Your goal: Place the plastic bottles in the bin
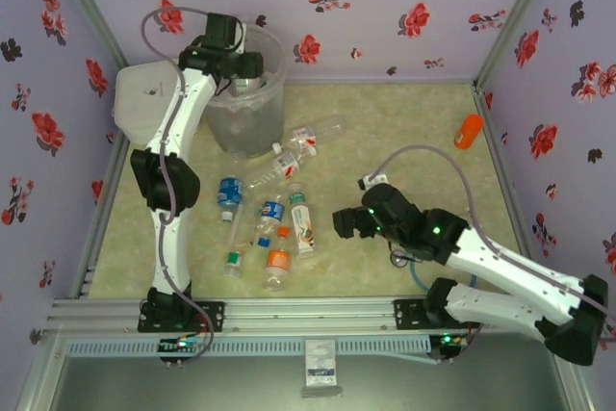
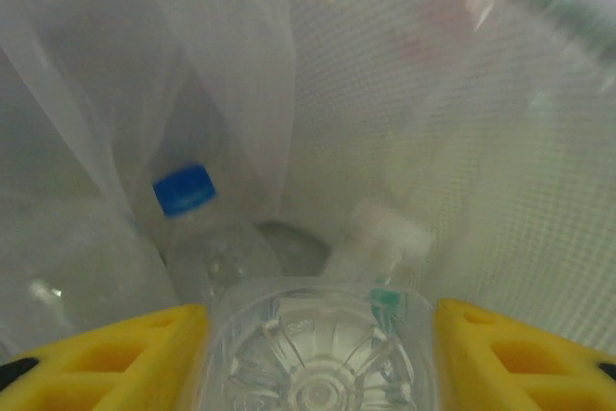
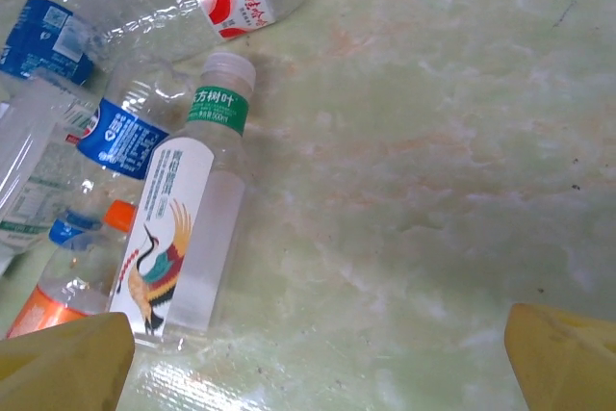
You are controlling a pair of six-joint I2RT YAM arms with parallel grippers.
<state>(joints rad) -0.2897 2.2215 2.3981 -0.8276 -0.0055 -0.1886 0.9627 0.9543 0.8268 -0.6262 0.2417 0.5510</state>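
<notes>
Bottle (image 2: 318,353) clamped in left jaws, partly closed on its body, base toward wrist camera, neck down in bin (image 1: 241,122) mouth at far-left of table (image 1: 404,132). Blue-capped bottle (image 2: 197,228) lies lower in bin. Right jaws wide open, empty, low over bare table just right of loose bottles (image 1: 301,223) near centre.

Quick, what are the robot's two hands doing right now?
Left gripper: closed on a clear plastic bottle.
Right gripper: open, holding nothing.
</notes>
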